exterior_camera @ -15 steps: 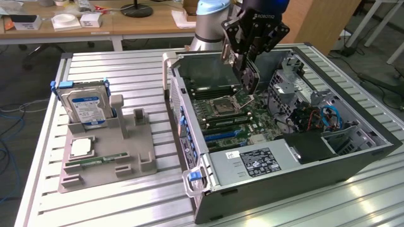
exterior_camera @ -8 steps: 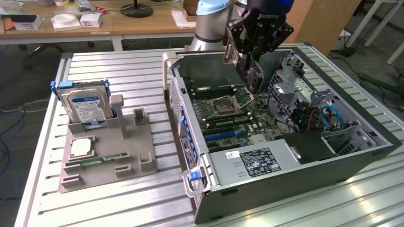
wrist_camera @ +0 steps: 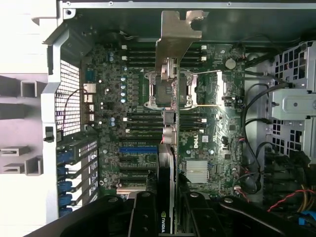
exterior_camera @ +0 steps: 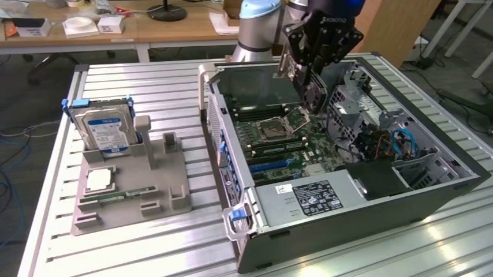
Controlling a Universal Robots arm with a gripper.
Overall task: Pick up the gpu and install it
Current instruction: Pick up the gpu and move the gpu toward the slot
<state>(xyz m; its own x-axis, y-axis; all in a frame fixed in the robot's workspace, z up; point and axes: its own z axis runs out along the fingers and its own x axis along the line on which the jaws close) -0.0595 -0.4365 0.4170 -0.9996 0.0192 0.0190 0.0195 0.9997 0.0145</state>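
The gripper (exterior_camera: 312, 97) is clamped on the gpu (wrist_camera: 168, 123), holding it edge-down over the motherboard (wrist_camera: 111, 98) in the open computer case (exterior_camera: 370, 214).

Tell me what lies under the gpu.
The motherboard: CPU socket, memory slots, a blue slot. The gpu itself covers the strip directly beneath.

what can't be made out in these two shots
- Faces of the gpu: the wrist view sees it edge-on, and the pincer covers the gripped end.
- What lies under the card: wrist view, it hides that strip of the motherboard.
- Text on the power supply label: exterior view, too small.
- Base of the hard drive: exterior view, sunk in the grey holder.
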